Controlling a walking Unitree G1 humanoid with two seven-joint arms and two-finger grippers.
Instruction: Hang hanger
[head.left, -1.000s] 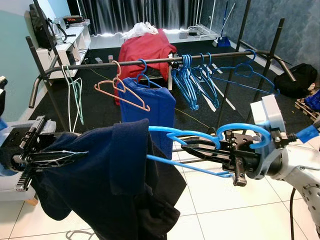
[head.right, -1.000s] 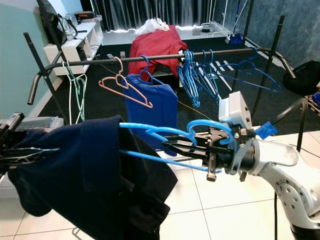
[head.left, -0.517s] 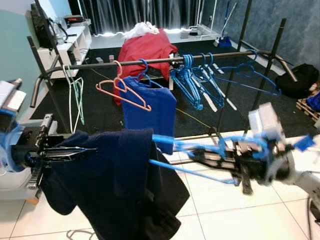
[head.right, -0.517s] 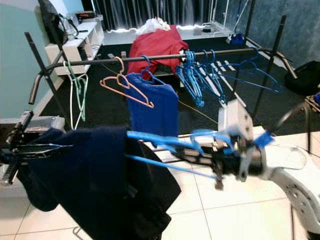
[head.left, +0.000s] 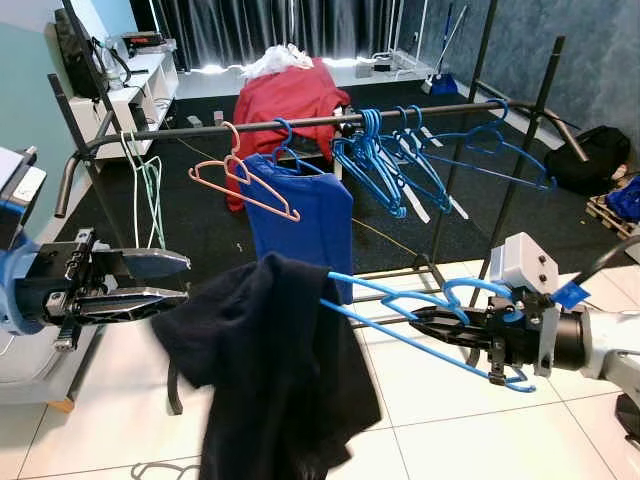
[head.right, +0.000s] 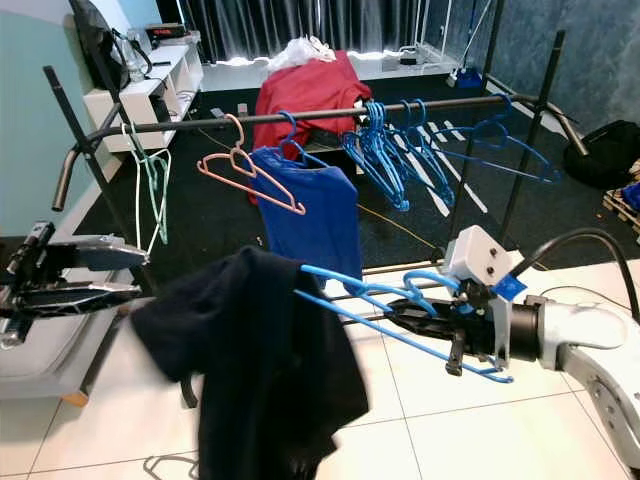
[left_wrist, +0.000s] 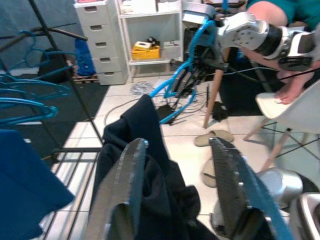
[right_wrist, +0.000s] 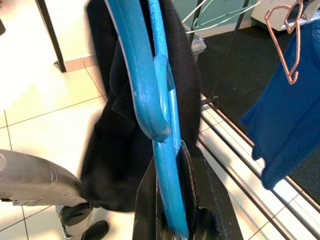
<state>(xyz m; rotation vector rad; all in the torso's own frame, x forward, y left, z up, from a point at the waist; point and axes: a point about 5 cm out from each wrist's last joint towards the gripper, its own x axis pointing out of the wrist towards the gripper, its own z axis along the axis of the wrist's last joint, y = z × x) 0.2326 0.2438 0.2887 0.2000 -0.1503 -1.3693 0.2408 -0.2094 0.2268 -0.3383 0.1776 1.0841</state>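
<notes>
A blue plastic hanger (head.left: 405, 340) is clamped in my right gripper (head.left: 420, 318), which is shut on it near the hook, at the lower right. A dark navy garment (head.left: 270, 370) is threaded on the hanger's far end and droops toward the tiled floor. In the right wrist view the hanger (right_wrist: 165, 150) runs between the fingers with the garment (right_wrist: 115, 125) beyond. My left gripper (head.left: 168, 280) is open at the left, just beside the garment and apart from it. Its two fingers (left_wrist: 125, 190) stand wide, with the garment (left_wrist: 145, 140) in front of them. The black rack rail (head.left: 300, 122) crosses behind.
On the rail hang a blue shirt (head.left: 300, 215), a pink hanger (head.left: 240, 185), a bunch of blue hangers (head.left: 385, 165) and a pale green hanger (head.left: 150, 185). A red cloth (head.left: 285, 95) lies beyond. A person sits on a white chair (left_wrist: 285, 107).
My left gripper let go of the dark garment and opened. The garment dropped and now hangs from the hanger alone. My right gripper, still holding the hanger, moved lower and right.
</notes>
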